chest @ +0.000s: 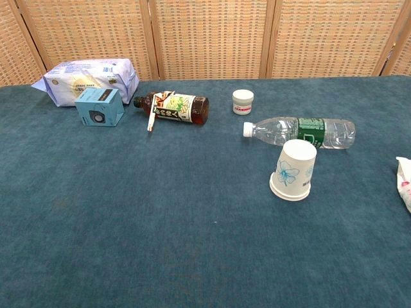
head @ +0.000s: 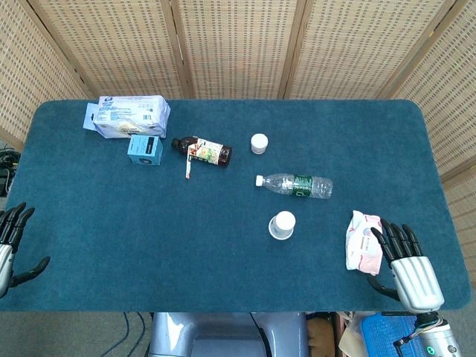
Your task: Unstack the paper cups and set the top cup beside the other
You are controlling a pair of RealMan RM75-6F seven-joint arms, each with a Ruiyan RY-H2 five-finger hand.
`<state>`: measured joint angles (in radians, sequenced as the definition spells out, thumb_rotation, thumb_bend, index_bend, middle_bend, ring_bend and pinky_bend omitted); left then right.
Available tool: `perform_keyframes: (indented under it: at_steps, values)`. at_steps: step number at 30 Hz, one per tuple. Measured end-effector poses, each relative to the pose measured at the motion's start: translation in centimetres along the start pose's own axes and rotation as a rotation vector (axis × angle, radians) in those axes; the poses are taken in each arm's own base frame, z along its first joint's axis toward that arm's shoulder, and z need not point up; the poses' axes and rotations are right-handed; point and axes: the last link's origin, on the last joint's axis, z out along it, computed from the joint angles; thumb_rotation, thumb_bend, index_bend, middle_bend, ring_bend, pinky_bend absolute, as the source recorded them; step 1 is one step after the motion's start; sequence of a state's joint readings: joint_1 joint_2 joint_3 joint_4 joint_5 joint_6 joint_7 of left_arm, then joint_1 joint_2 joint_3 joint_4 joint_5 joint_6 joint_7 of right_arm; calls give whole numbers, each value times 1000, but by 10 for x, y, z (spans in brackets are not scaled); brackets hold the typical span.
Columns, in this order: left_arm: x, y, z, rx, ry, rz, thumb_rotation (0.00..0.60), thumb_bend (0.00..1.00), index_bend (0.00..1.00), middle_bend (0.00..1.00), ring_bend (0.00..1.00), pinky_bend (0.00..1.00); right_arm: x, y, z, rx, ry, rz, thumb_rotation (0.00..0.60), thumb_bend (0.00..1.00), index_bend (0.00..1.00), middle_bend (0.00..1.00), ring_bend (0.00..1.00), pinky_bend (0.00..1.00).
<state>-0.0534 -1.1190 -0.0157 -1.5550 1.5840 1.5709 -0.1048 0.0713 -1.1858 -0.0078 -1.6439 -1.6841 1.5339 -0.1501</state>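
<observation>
The stacked paper cups (head: 282, 224) stand upside down, rim on the table, right of centre; in the chest view the paper cups (chest: 293, 171) show white with a blue flower print. My right hand (head: 407, 266) hovers at the table's near right edge with fingers spread, holding nothing, well to the right of the cups. At the near left edge my left hand (head: 13, 245) also hovers empty with fingers apart. Neither hand appears in the chest view.
A clear water bottle (head: 296, 184) lies just behind the cups. A white pouch (head: 362, 241) lies beside my right hand. Further back are a small white jar (head: 259, 143), a brown bottle (head: 203, 151), a blue box (head: 145, 149) and a tissue pack (head: 129, 116).
</observation>
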Motion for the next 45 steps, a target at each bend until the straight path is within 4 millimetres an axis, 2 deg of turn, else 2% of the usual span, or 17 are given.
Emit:
perform_keyframes:
  at_steps: [24,28,31,35,40,45]
  values:
    - [3,0,-1,-2,10,-8,600,270,0,0,0,0,1,-4,2,-1,0,7,600,236,32,0,0,0]
    - [2,1,-1,-7,7,-6,600,270,0,0,0,0,5,-8,7,14,9,6,600,236,114,0,0,0]
    - [1,2,-1,-10,3,-3,600,269,0,0,0,0,12,-16,15,40,13,9,600,236,173,14,0,0]
    - [2,2,-1,-11,8,-7,600,270,0,0,0,0,25,-33,35,101,1,-8,600,236,218,51,0,0]
    - [4,2,-2,-10,13,-10,600,270,0,0,0,0,38,-56,64,171,-46,-59,600,236,223,57,0,0]
    - [4,1,-2,-13,14,-12,600,270,0,0,0,0,41,-73,93,200,-120,-121,600,236,223,56,0,0]
